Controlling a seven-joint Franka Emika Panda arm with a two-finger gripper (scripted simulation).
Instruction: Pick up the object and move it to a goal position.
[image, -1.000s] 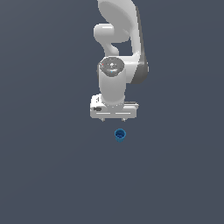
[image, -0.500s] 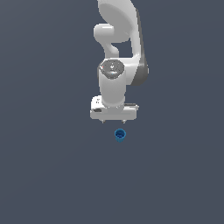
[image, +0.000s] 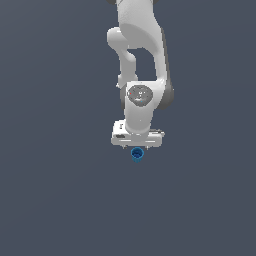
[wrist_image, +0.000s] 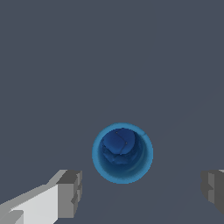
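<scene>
The object is a small blue cup (image: 137, 154) with a hollow top, standing upright on the grey floor. In the exterior view my white gripper (image: 137, 146) hangs straight above it, its underside just over the cup's rim. In the wrist view I look down into the cup (wrist_image: 122, 153). My gripper (wrist_image: 142, 191) is open and empty. One grey fingertip (wrist_image: 70, 192) shows on one side and the other fingertip (wrist_image: 214, 190) on the opposite side, with a gap far wider than the cup. The cup sits slightly off the line between them and touches neither.
The floor (image: 60, 200) is a plain dark grey surface with no other objects or edges in view. The white arm (image: 140, 60) rises above the gripper.
The gripper has come down towards the cup, closing most of the gap seen earlier. The cup has not moved.
</scene>
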